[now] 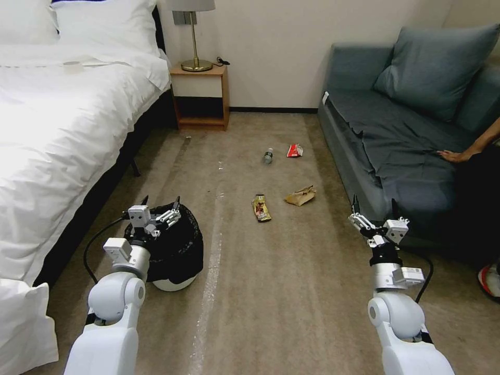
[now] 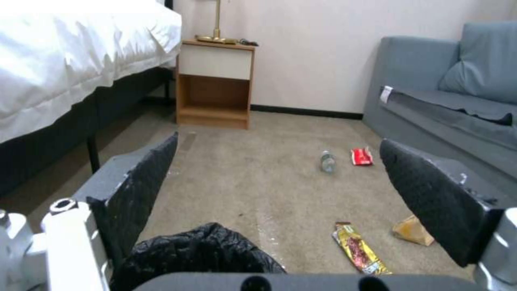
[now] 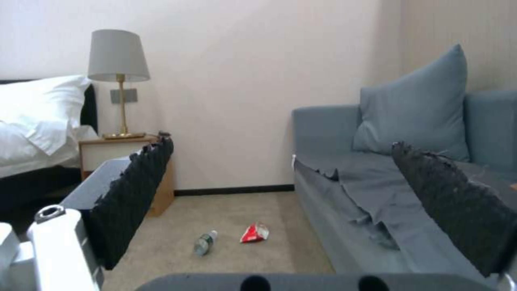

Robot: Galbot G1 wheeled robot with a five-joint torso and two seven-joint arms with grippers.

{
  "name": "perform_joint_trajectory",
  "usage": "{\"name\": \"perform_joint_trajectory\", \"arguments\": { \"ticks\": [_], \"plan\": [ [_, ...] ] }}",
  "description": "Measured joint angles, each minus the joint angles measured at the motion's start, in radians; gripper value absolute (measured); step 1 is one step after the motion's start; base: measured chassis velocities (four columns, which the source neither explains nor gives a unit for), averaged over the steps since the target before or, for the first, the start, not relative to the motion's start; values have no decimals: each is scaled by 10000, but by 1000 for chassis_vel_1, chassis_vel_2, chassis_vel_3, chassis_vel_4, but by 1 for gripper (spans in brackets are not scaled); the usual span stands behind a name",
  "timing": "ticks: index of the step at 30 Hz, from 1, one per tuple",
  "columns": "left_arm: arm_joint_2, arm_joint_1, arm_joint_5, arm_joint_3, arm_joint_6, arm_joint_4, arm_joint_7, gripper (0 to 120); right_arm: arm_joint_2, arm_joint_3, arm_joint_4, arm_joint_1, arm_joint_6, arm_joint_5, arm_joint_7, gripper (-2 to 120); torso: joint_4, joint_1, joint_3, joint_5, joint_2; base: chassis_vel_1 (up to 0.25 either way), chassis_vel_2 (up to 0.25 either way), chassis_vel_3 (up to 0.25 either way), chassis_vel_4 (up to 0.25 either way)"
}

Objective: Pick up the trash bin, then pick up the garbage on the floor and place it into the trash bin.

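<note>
The trash bin (image 1: 174,260) stands on the carpet at the left, white with a crinkly black liner (image 2: 199,252). My left gripper (image 1: 161,202) hovers open over its near rim, holding nothing. My right gripper (image 1: 374,204) is open in the air beside the sofa front. The garbage lies ahead on the floor. A gold-brown wrapper (image 1: 261,208) and a crumpled brown bag (image 1: 301,196) are nearer. A small clear bottle (image 1: 267,155) and a red-and-white packet (image 1: 295,150) lie farther off. The right wrist view shows the bottle (image 3: 204,242) and packet (image 3: 255,233).
A white bed (image 1: 57,130) runs along the left. A wooden nightstand (image 1: 200,99) with a lamp stands at the back wall. A grey-blue sofa (image 1: 396,140) fills the right, with a person's hand (image 1: 458,155) resting on its seat. Open carpet lies between bin and litter.
</note>
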Motion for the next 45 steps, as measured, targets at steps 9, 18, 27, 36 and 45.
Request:
{"name": "perform_joint_trajectory", "arguments": {
  "ticks": [9, 18, 27, 36, 45],
  "plan": [
    [0, 0, 0, 0, 0, 0, 0, 100, 0, 0, 0, 0, 0, 0, 0, 100, 0, 0, 0, 0, 0, 0, 0, 0, 0],
    [0, 0, 0, 0, 0, 0, 0, 100, 0, 0, 0, 0, 0, 0, 0, 100, 0, 0, 0, 0, 0, 0, 0, 0, 0],
    [0, 0, 0, 0, 0, 0, 0, 100, 0, 0, 0, 0, 0, 0, 0, 100, 0, 0, 0, 0, 0, 0, 0, 0, 0],
    [0, 0, 0, 0, 1, 0, 0, 100, 0, 0, 0, 0, 0, 0, 0, 100, 0, 0, 0, 0, 0, 0, 0, 0, 0],
    [0, 0, 0, 0, 1, 0, 0, 100, 0, 0, 0, 0, 0, 0, 0, 100, 0, 0, 0, 0, 0, 0, 0, 0, 0]
  ]
}}
